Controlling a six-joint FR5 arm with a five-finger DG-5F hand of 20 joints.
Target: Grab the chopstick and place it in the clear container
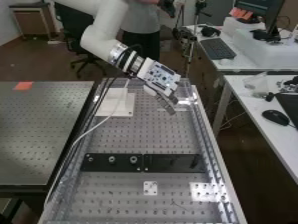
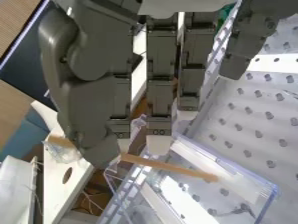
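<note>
One pinched wooden chopstick (image 2: 174, 168), clear boxy container (image 2: 233, 164)

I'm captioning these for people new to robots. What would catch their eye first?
Probably the white arm slanting in from the high view's upper left, its grey-fingered white hand above the perforated bench. Next, in the wrist view, the wooden chopstick pinched in that hand, one end over the clear container.

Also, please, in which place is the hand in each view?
High view: the hand is at the end of the arm, over the far part of the bench.
Wrist view: in the foreground, its thumb crossing the chopstick, near the clear container.
Shared landmark: the bench's rows of holes.
</note>
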